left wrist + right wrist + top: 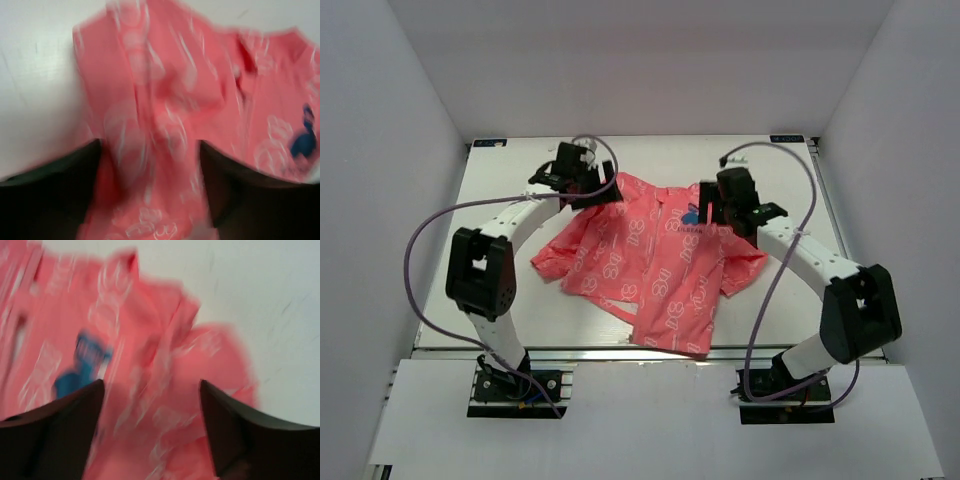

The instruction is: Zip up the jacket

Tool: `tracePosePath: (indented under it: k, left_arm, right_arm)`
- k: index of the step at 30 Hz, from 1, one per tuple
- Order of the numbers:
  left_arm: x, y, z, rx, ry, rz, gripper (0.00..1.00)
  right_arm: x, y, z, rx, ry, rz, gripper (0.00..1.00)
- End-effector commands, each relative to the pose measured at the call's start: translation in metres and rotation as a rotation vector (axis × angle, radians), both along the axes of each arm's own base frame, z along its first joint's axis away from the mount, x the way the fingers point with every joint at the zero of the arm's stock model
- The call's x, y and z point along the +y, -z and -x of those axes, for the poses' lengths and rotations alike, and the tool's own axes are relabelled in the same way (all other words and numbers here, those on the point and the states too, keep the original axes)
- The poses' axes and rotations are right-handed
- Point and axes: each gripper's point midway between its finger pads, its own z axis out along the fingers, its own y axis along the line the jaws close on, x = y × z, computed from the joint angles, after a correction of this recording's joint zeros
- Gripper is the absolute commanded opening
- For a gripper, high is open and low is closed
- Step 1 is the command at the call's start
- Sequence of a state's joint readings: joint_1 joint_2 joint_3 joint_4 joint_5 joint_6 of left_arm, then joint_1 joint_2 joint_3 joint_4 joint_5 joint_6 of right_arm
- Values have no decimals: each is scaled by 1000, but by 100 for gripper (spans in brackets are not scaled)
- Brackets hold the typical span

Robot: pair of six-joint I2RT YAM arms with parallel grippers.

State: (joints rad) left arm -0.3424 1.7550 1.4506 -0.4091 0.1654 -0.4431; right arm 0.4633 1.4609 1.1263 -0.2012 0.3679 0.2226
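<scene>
Two pairs of jaws are shown spread above the shoulders of the coral-pink jacket [655,265], laid rumpled on the table [650,155]; the hem is best flattened and the zipper ends aligned before anything is pinched.

White table [570,322], plain white enclosure walls [380,120]

Top cam high behind my bases, looks down on whole table [575,322]. Wrist cams close, blurred, looking down past my left fingers [50,195], right fingers [50,435] onto jacket [660,275]; all three share its blue emblem [692,216].
</scene>
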Motion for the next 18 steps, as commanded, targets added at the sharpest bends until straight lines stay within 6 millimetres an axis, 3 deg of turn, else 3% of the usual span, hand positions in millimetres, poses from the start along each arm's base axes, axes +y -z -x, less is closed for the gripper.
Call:
tracePosePath:
  k: [1,5,6,10,14,18]
  left_arm:
    - [13,12,32,111,-11,-41,98]
    - [20,24,59,179,-16,-42,98]
    - [23,27,67,197,-15,-48,98]
    - [41,56,110,297,-39,-88,98]
    - [46,79,138,385,-21,-98,98]
    - [40,101,153,422,19,-59,98]
  right_arm:
    - [25,26,32,143,-77,-157,89]
    - [17,42,62,238,-52,-173,89]
    - [16,38,69,240,-30,-208,89]
    - [6,65,101,324,-3,-224,89]
    - [-2,106,134,463,35,-221,89]
    - [-6,128,146,512,71,-225,89]
